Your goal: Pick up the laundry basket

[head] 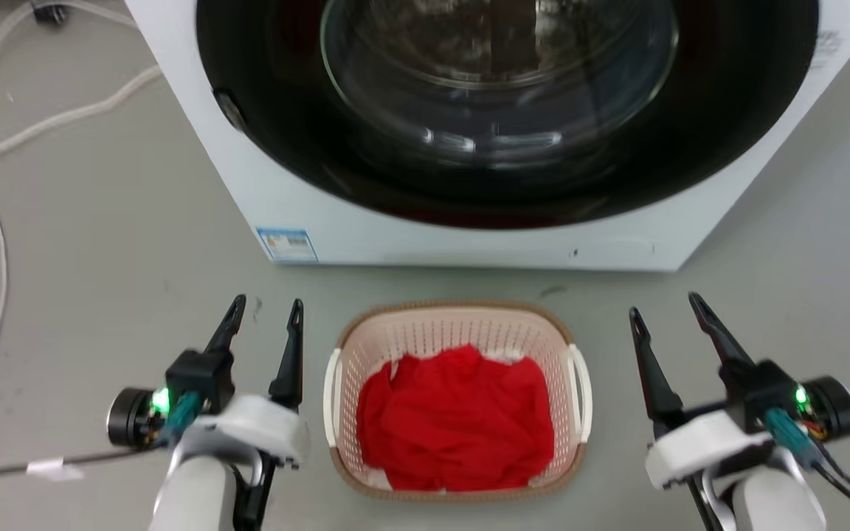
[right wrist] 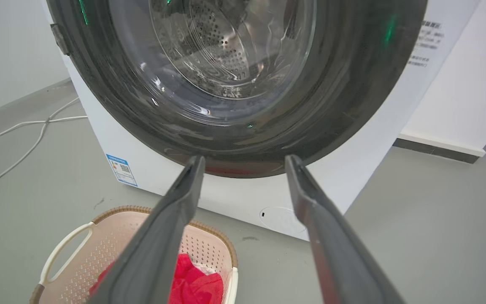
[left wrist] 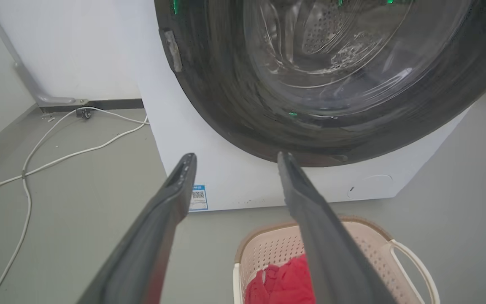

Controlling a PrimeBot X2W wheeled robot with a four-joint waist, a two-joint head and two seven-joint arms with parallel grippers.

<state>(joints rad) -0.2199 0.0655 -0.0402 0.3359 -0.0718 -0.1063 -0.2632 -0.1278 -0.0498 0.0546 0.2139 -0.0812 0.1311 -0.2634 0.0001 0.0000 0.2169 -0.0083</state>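
The laundry basket [head: 462, 330] stands on the floor [head: 100, 243], its far rim just short of the washing machine [head: 336, 221], whose round door is shut. A crumpled red cloth [head: 458, 420] fills most of the basket's inside. The left hand [head: 266, 302] hangs just beside the basket's left wall and the right hand [head: 665, 304] sits a little further off its right wall. Each has its two dark fingers spread apart, with nothing between them and nothing touched. The fingers point past the basket toward the machine. I judge this to be the approach step: both hands flank the basket, no grip has been taken, and the basket has not left the floor. The white handles, one [head: 333, 398] on the basket's left side and one [head: 581, 391] on its right, are the natural holds. The next move calls for each hand to come inward and down to the handle on its own side, close on it, and then rise together with the other so the basket stays level. How high the hands sit above the basket's rim is hard to tell from these angles, so the amount of descent needed is uncertain.
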